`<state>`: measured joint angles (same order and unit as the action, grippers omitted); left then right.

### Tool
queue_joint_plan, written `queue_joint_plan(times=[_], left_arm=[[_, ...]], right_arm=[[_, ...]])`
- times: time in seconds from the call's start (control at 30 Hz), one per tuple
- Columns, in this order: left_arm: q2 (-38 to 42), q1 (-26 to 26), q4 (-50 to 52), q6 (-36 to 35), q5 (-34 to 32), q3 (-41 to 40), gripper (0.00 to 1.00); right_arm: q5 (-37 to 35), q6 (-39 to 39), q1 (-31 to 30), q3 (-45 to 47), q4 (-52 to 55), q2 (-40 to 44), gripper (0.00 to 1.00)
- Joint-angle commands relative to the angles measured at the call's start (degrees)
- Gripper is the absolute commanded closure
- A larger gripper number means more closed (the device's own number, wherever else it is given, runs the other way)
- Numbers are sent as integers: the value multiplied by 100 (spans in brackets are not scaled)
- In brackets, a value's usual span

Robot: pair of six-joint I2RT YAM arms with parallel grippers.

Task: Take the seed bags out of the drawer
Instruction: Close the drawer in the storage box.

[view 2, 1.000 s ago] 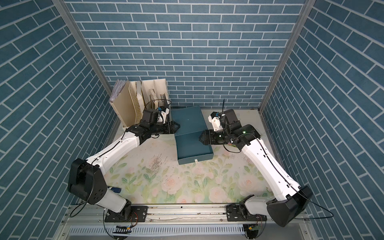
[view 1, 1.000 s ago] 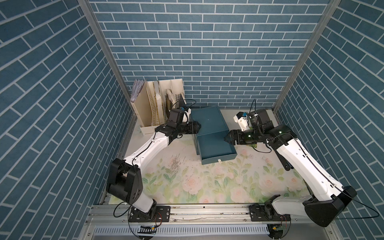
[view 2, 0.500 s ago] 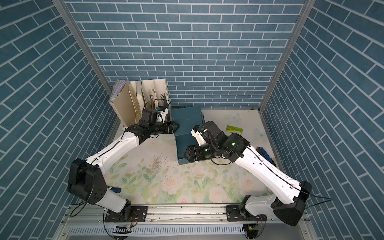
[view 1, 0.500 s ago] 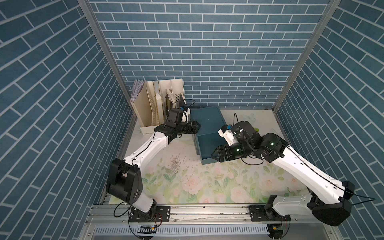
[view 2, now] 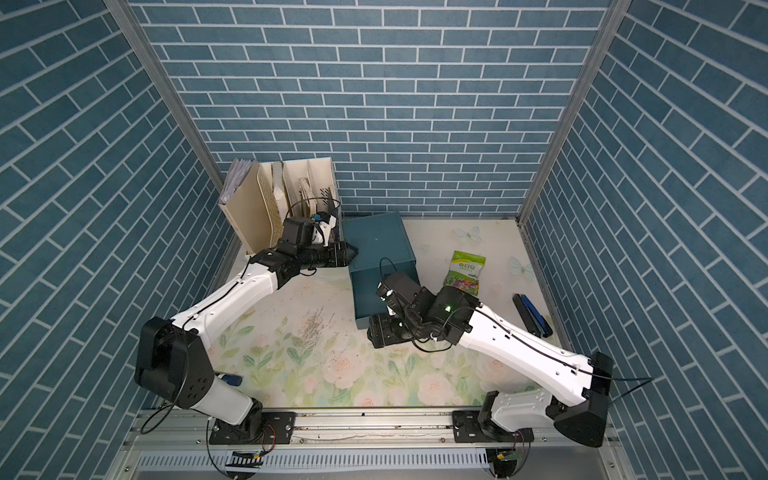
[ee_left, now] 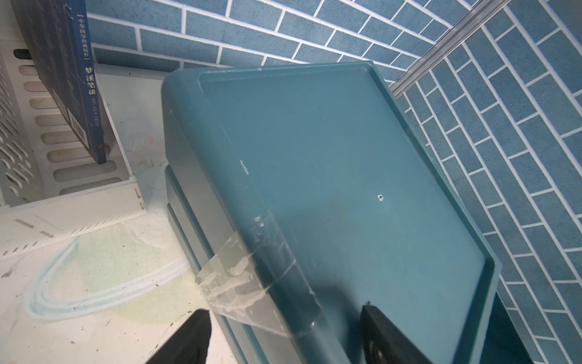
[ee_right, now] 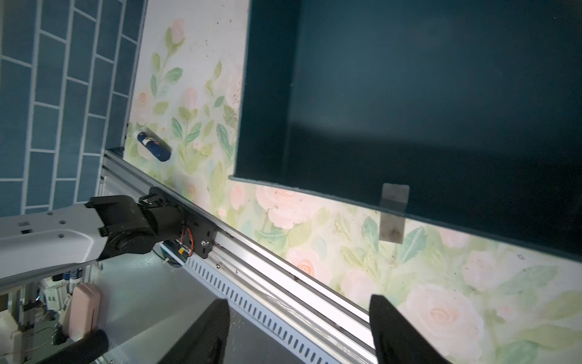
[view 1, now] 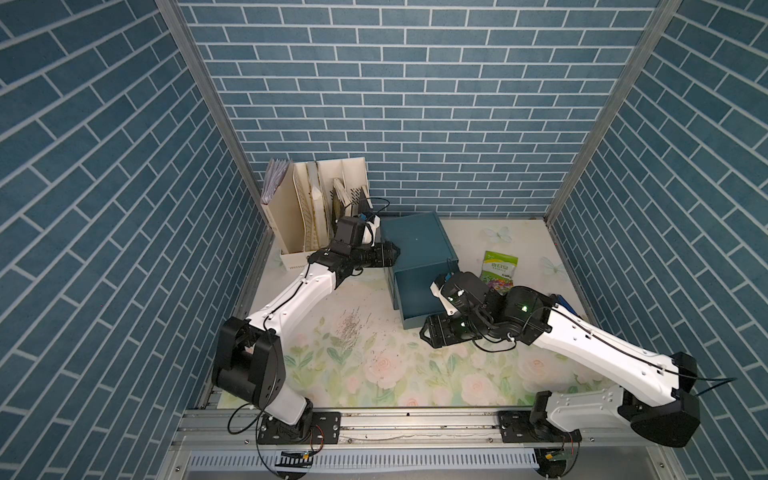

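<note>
The left gripper (view 1: pixel 390 254) is pressed against the left side of the cabinet (view 1: pixel 417 237), jaws apart astride its top edge. The right gripper (view 1: pixel 428 332), jaws apart, is held low before the pulled-out drawer (ee_right: pixel 409 94). One seed bag (view 1: pixel 500 270) lies on the surface (view 1: pixel 374 374), right of the cabinet.

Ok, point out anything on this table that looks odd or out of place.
Crumpled clear tape hangs peeling off the teal cabinet. A seed bag lies loose on the mat beside it, and a dark blue pen lies by the front rail.
</note>
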<state>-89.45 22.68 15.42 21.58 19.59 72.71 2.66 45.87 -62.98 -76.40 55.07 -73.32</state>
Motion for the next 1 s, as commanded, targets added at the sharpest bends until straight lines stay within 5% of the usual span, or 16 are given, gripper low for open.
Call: queue_joint_plan(times=[0.0, 0.97], left_arm=[[-192, -91, 902, -233, -312, -198, 22], [-204, -110, 954, -291, -198, -156, 22]], right_arm=[[-464, 195, -29, 152, -203, 11, 27], [-1740, -207, -23, 222, -1295, -569, 33]])
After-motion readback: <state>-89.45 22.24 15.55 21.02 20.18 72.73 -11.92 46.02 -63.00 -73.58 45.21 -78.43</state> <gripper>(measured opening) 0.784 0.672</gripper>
